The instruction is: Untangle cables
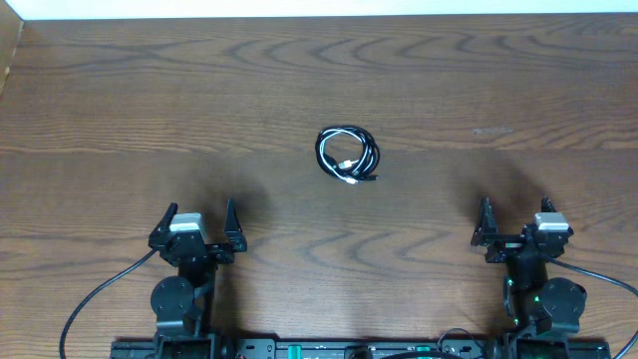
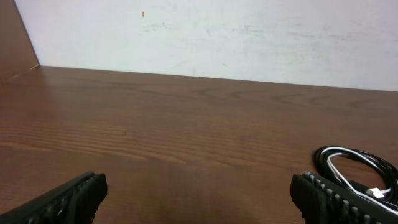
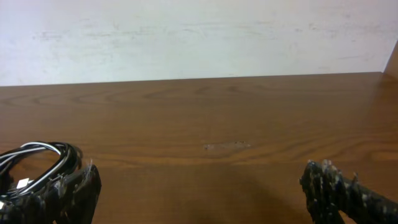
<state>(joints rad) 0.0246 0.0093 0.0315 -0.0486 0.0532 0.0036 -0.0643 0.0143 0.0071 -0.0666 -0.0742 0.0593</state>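
Observation:
The cables (image 1: 348, 156), one black and one white, lie coiled together in a small loop at the middle of the wooden table. In the left wrist view the cables (image 2: 357, 169) show at the lower right, partly behind my finger. In the right wrist view the cables (image 3: 37, 163) sit at the lower left. My left gripper (image 1: 196, 221) rests open near the front left, well short of the coil. My right gripper (image 1: 515, 216) stands open near the front right, equally far from it. Both hold nothing.
A white wall (image 2: 249, 37) borders the table's far edge. A raised wooden side board (image 1: 8, 50) stands at the far left corner. Thick black arm cables (image 1: 95, 299) trail off the front edge near each arm base.

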